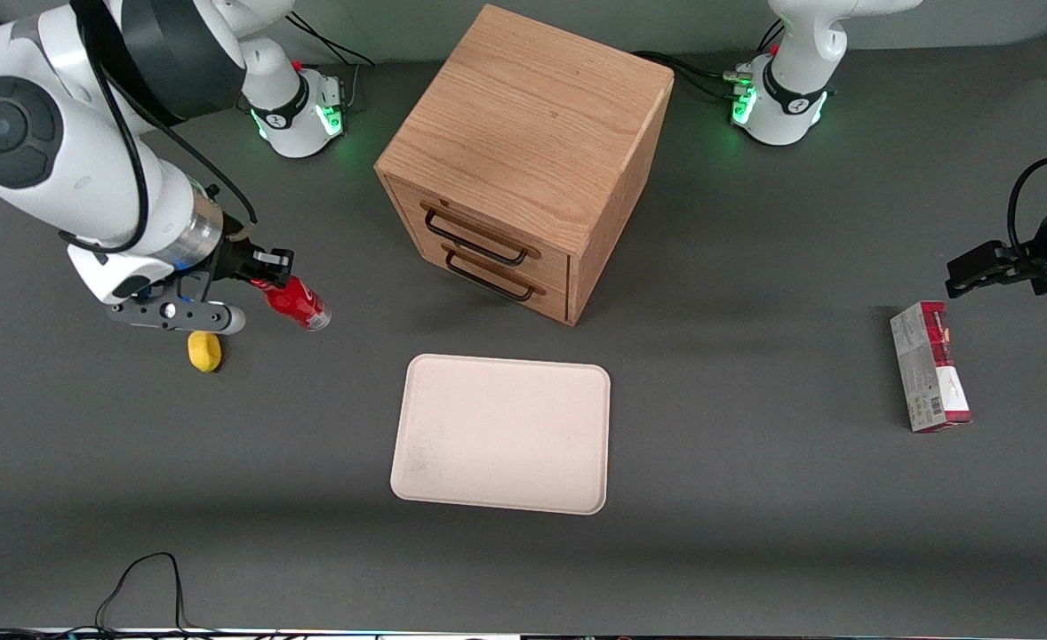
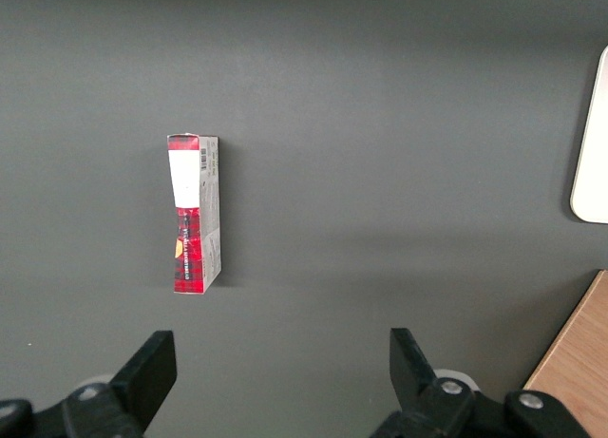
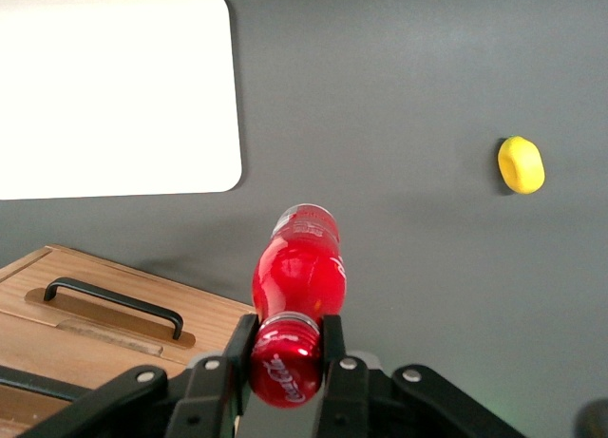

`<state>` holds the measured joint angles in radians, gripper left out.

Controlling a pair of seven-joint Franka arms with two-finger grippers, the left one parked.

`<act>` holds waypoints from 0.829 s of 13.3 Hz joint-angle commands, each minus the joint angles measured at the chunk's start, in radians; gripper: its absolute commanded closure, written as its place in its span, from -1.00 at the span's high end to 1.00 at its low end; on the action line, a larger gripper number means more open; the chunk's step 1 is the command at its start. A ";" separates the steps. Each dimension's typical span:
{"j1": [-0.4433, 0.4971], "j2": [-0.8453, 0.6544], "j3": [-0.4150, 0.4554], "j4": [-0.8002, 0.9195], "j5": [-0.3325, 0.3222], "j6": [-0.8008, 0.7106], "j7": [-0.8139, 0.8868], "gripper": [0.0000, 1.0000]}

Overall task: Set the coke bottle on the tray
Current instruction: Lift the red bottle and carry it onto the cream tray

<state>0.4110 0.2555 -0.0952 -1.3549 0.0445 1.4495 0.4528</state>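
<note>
One small red plastic coke bottle (image 1: 297, 302) with a red cap hangs tilted above the dark grey surface (image 1: 755, 533), clamped at its neck by the black two-finger end effector (image 1: 261, 271) at the working arm's end of the surface. One flat cream-pink rectangular tray (image 1: 501, 433) lies bare, nearer the front camera than the one oak cabinet (image 1: 523, 160) with two drawers. One yellow lemon-shaped object (image 1: 204, 350) lies near the bottle; one red-and-grey carton (image 1: 929, 378) lies toward the parked arm's end.
</note>
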 commanded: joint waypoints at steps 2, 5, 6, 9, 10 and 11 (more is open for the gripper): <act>-0.008 0.147 0.008 0.202 0.027 -0.043 0.023 -1.00; -0.001 0.350 0.018 0.399 0.040 -0.017 0.162 -1.00; -0.003 0.402 0.040 0.445 0.040 0.024 0.206 -1.00; -0.003 0.514 0.051 0.464 0.037 0.204 0.343 -1.00; 0.000 0.553 0.049 0.467 0.037 0.253 0.365 -1.00; 0.002 0.568 0.052 0.467 0.035 0.290 0.369 -1.00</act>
<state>0.4129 0.7567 -0.0460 -0.9712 0.0698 1.7055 0.7707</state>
